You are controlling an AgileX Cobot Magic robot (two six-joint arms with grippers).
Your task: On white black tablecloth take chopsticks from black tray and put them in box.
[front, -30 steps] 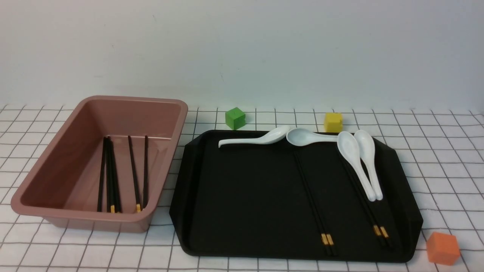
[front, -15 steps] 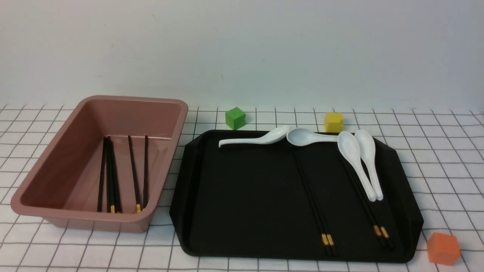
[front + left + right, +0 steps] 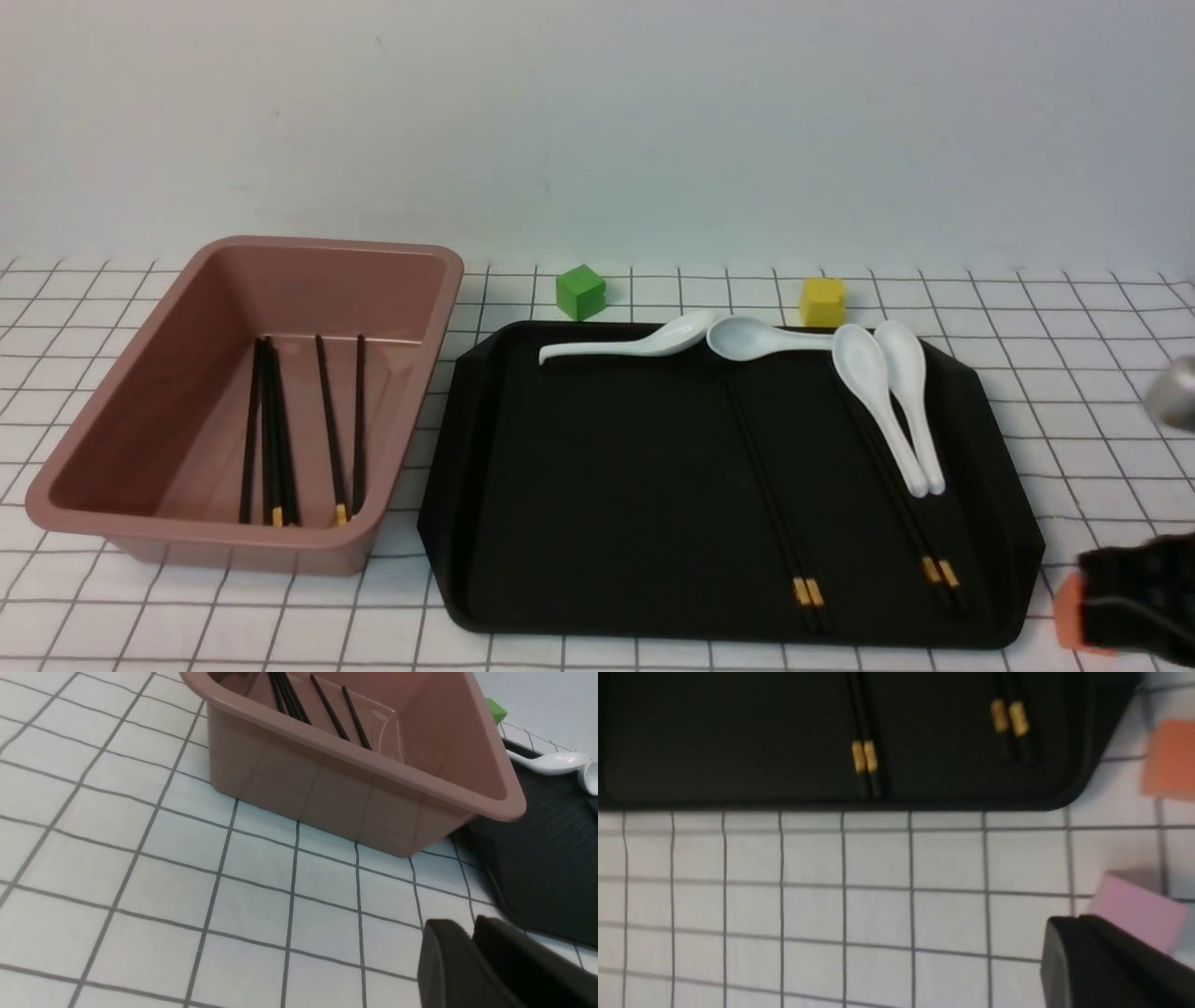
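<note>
A lab-style test bench: gridded tablecloth [image 3: 1074,373], bare pale wall [image 3: 597,131], green cube [image 3: 580,291] and yellow cube [image 3: 822,301] lying loose.

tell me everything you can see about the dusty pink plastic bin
The dusty pink plastic bin is a deep, smooth rectangular box with rounded corners and a flared rim. It stands upright and open-topped on the white black-grid tablecloth, left of the matte black rectangular tray, with a strip of cloth between them. Several black chopsticks lie lengthwise on its floor, gold bands at the near end.

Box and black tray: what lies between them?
Only a narrow strip of bare tablecloth lies between the box and the black tray. The front view shows it best.
</note>
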